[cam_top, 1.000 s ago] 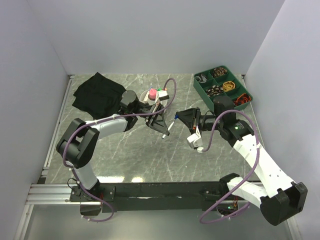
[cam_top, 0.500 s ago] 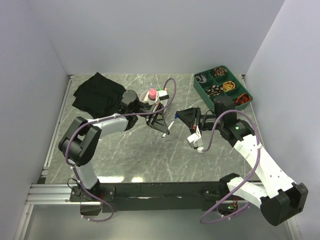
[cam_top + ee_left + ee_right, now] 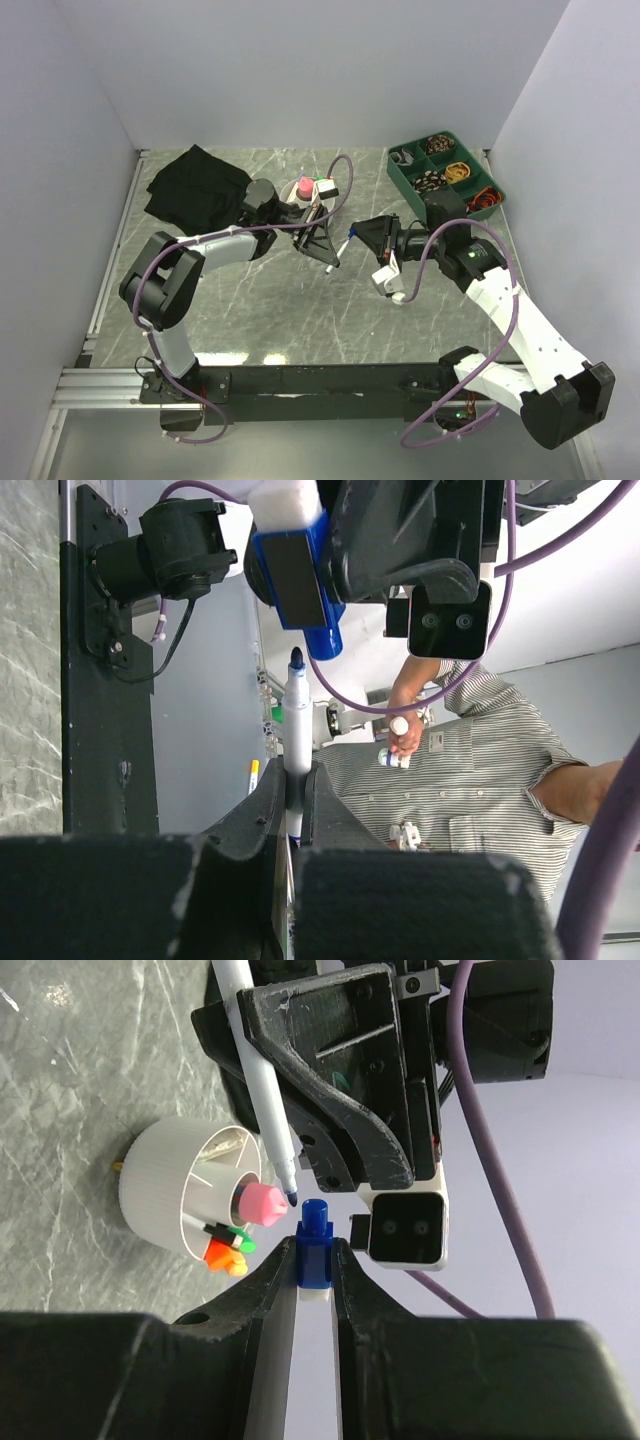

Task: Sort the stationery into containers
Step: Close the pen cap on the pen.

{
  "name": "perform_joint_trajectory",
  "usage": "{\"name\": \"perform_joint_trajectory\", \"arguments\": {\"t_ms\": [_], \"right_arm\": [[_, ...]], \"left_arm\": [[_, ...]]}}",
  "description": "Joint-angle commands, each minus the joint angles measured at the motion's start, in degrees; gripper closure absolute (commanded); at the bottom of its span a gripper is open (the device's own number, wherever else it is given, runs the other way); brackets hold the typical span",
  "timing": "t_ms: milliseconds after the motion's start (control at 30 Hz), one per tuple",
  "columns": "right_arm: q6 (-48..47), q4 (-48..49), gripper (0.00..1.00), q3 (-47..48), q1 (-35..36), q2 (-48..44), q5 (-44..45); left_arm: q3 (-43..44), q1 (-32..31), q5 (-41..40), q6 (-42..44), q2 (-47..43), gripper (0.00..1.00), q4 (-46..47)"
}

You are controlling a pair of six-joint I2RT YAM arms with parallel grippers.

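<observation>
My left gripper (image 3: 328, 254) is shut on a thin white pen (image 3: 342, 245) with a bare blue tip; the pen (image 3: 297, 730) stands up between its fingers. My right gripper (image 3: 362, 236) is shut on a blue pen cap (image 3: 314, 1245) with a white end. Cap and pen tip face each other a small gap apart above the table; the pen (image 3: 258, 1080) ends just left of the cap. The round white bowl (image 3: 165, 1185) behind holds a pink-capped bottle (image 3: 258, 1203) and orange (image 3: 222, 1253) and green (image 3: 238, 1240) highlighters. The black bag (image 3: 195, 185) lies at the back left.
A green divided tray (image 3: 445, 175) with small odd items stands at the back right. White walls close in the marble table on three sides. The left arm lies in front of the white bowl (image 3: 292, 197) in the top view.
My left gripper has hardly moved. The gap between pen tip and blue cap has shrunk. The right arm has hardly moved.
</observation>
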Motion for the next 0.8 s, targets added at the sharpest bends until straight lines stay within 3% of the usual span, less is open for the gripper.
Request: {"name": "perform_joint_trajectory", "arguments": {"t_ms": [0, 767], "right_arm": [[-0.28, 0.25, 1.0, 3.07, 0.68, 0.17, -0.05], [0.5, 1.03, 1.0, 2.72, 0.86, 0.79, 1.97]], "left_arm": [[2.33, 0.14, 11.74, -0.06, -0.04, 0.99, 2.45], [1.71, 0.58, 11.74, -0.15, -0.31, 0.99, 2.88]]}}
